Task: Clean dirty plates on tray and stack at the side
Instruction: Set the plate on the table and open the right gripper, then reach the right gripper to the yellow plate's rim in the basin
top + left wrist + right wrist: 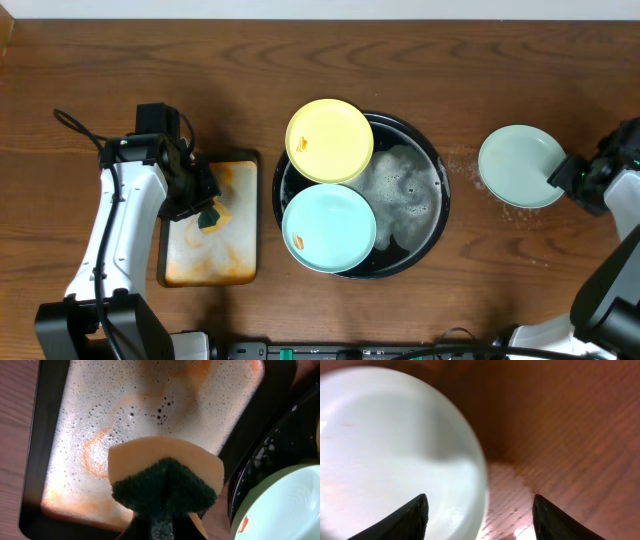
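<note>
The large round black tray holds white foam, the pale yellow plate at its upper left rim and the light blue plate at its lower left. The blue plate has a small orange smear and shows in the left wrist view. The whitish mint plate lies on the bare wood to the right; it fills the left of the right wrist view. My right gripper is open, its fingers straddling that plate's rim. My left gripper is shut on a dark green and yellow sponge above the small tray.
A small rectangular orange-stained tray with foamy residue lies left of the black tray, under my left gripper; it also shows in the left wrist view. Water drops lie on the wood between the black tray and the mint plate.
</note>
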Robot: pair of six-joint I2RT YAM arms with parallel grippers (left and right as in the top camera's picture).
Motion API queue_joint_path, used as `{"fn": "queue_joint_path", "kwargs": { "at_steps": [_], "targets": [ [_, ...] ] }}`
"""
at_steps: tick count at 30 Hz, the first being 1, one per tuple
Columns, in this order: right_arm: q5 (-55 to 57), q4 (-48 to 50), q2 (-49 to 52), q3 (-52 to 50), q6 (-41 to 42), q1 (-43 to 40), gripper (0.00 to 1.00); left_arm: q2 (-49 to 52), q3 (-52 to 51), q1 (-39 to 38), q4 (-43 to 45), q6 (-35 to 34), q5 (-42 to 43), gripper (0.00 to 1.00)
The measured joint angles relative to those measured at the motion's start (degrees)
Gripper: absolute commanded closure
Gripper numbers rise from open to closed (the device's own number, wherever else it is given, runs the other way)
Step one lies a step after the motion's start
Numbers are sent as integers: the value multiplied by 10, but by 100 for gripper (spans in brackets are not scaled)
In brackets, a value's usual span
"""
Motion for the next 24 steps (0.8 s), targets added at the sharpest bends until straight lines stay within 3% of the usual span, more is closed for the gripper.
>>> {"fn": "queue_joint_path", "kwargs": {
  "at_steps": [6, 13, 18, 24],
  "targets": [
    [-116, 8, -112, -1, 0, 19, 33, 0, 0, 0, 2, 0, 0, 83],
    [-246, -15, -238, 0, -10, 139, 35, 0, -23, 0, 72, 11, -17, 86],
    [-270, -56, -253, 0, -38, 247, 35, 0, -71, 0, 110, 15, -28, 91],
    [-241, -72, -252, 0, -52, 332, 36, 0, -154, 0, 218, 15, -57, 92]
  ]
}}
